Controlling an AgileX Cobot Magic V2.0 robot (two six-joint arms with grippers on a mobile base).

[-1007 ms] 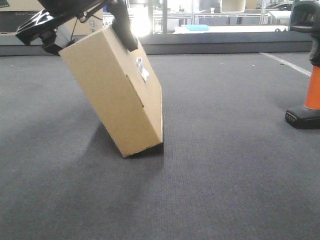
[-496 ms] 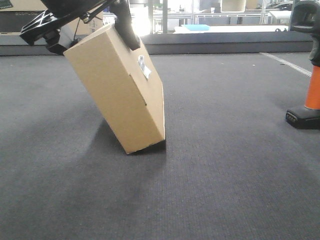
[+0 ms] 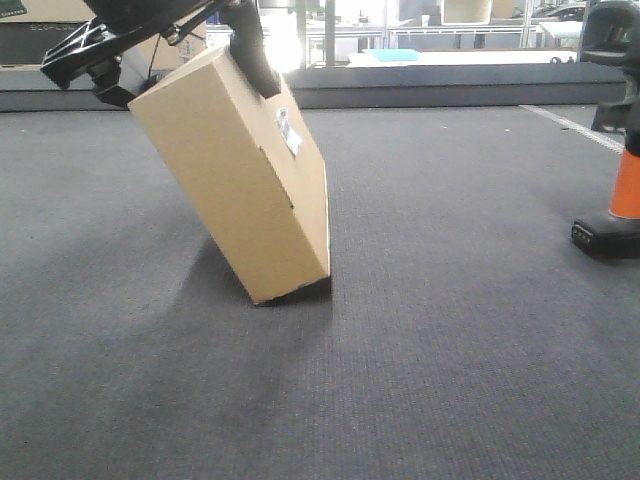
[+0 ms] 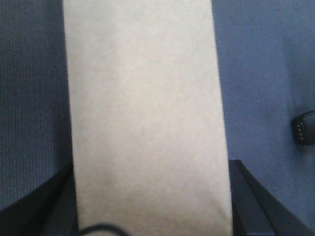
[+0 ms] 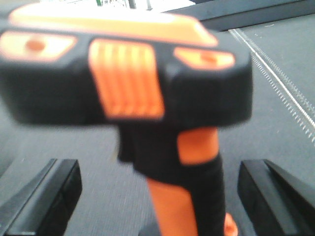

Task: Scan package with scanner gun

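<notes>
The package (image 3: 240, 170), a plain brown box with a small white label (image 3: 289, 130), stands tilted on its lower corner on the grey carpet. My left gripper (image 3: 190, 85) is shut on its upper end. In the left wrist view the package (image 4: 147, 118) fills the span between both black fingers (image 4: 47, 209). The scanner gun (image 3: 625, 190) stands upright at the right edge, with a black head, orange handle and flat black base. In the right wrist view the scanner gun (image 5: 128, 83) looms close. My right gripper (image 5: 160, 196) is open, its fingers (image 5: 44, 196) on either side of the handle with gaps.
Stacked printed cartons (image 3: 30, 30) sit at the back left behind a low dark ledge (image 3: 450, 92). A white line (image 3: 575, 128) runs across the carpet at the right. The scanner's base (image 4: 305, 129) shows at the right edge of the left wrist view.
The package shifted slightly to the right and then held still. A dark part of my right gripper has come into view beside the scanner's handle at the right edge.
</notes>
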